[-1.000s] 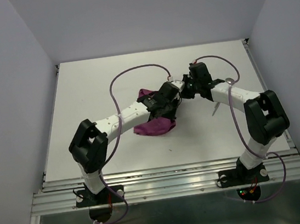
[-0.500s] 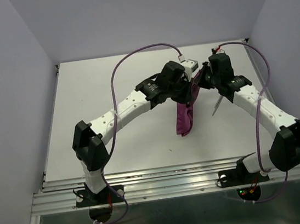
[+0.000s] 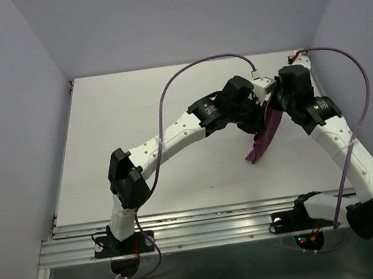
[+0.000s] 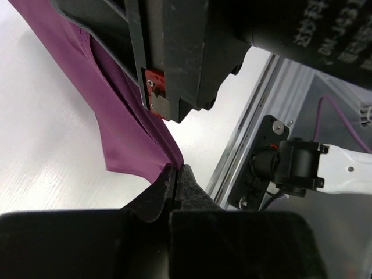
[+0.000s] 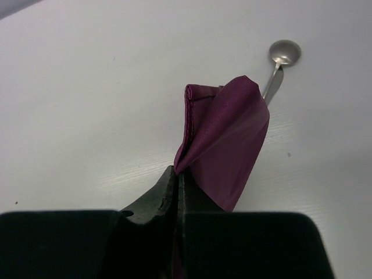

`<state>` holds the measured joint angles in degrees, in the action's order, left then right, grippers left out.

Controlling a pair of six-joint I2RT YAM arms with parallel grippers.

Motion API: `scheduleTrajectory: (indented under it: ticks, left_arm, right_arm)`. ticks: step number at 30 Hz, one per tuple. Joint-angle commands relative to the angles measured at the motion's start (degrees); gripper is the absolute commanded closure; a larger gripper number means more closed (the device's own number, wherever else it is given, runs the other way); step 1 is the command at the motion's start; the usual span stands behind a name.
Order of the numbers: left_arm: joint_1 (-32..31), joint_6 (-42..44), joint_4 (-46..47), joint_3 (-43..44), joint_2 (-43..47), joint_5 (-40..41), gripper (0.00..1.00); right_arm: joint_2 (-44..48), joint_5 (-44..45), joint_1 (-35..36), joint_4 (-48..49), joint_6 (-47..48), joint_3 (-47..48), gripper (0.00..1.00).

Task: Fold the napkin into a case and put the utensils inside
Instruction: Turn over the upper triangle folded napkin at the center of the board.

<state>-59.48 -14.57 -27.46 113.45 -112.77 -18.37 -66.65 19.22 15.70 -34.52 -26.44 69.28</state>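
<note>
The plum-purple napkin (image 3: pixel 264 137) hangs off the table in loose folds, a narrow drooping strip rather than a flat case. My left gripper (image 3: pixel 265 106) and my right gripper (image 3: pixel 279 104) pinch its top edge close together, both shut on the cloth. In the left wrist view the napkin (image 4: pixel 125 136) runs up from my left gripper (image 4: pixel 176 169). Seen from the right wrist, the napkin (image 5: pixel 228 139) rises from my right gripper (image 5: pixel 178 172). Behind it a silver spoon (image 5: pixel 284 53) lies on the table, its handle partly hidden. The other utensil is partly in view beside the spoon's handle.
The white table (image 3: pixel 135 118) ends at a metal rail (image 3: pixel 323 94) on the right, close to both grippers. Purple cables (image 3: pixel 197 66) arch over the arms. The right arm's body (image 4: pixel 174 52) fills the top of the left wrist view, with its base (image 4: pixel 293 168) by the rail.
Both arms have swung up and to the right, carrying the napkin off the table's middle. It went from a heap to a hanging strip. Both grips stayed shut.
</note>
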Motion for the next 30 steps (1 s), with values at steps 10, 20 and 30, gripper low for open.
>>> scheduleTrajectory:
  ticks: [10,20,30]
  left_arm:
    - [-4.06,-2.39,1.88,4.94,0.19,-12.03,1.0]
    - [-4.77,-5.47,7.59,5.48,-1.67,-16.17,1.0]
    - [3.05,-13.38,30.26,-24.31,7.47,-23.81,1.0]
  right_arm:
    - [3.2,11.1,-0.85,-8.45,5.43,11.58,0.99]
    - [-5.93,5.92,-0.85,-10.74,9.29,18.61,0.99]
    - [-22.72,-5.15,-0.85,-6.44,11.06,23.36,0.99]
